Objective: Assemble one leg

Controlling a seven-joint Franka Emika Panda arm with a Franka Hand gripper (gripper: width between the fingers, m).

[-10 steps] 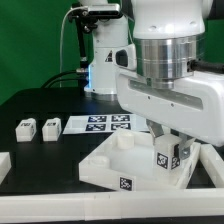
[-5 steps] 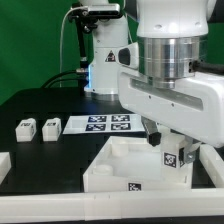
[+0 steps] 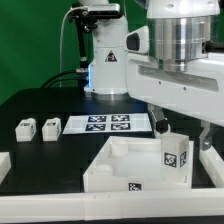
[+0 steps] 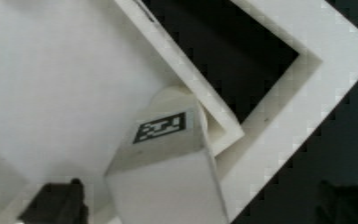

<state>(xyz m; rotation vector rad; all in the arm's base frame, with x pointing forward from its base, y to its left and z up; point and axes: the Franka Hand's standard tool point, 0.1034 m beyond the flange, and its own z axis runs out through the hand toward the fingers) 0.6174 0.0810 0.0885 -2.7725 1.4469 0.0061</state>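
A leg (image 3: pixel 176 156), a small white post with a square tag, stands upright in the corner of the large white tray-like part (image 3: pixel 108 168) nearest the exterior view's right. My gripper (image 3: pixel 181 131) hangs just above its top, with the jaws spread wider than the leg. In the wrist view the leg (image 4: pixel 169 160) runs up between my fingers; the dark fingertip (image 4: pixel 59 203) stands a small gap off its side. The gripper (image 4: pixel 194 208) is open and holds nothing. Two more legs (image 3: pixel 24 128) (image 3: pixel 50 128) lie on the black table at the exterior view's left.
The marker board (image 3: pixel 104 124) lies behind the tray. The robot's white base (image 3: pixel 106 62) stands at the back. A white part (image 3: pixel 3 165) shows at the left edge, and a white rail (image 3: pixel 214 162) at the right edge.
The gripper has let go of the leg and risen. The leg stays standing in the tray's corner. The tray has shifted slightly toward the exterior view's right.
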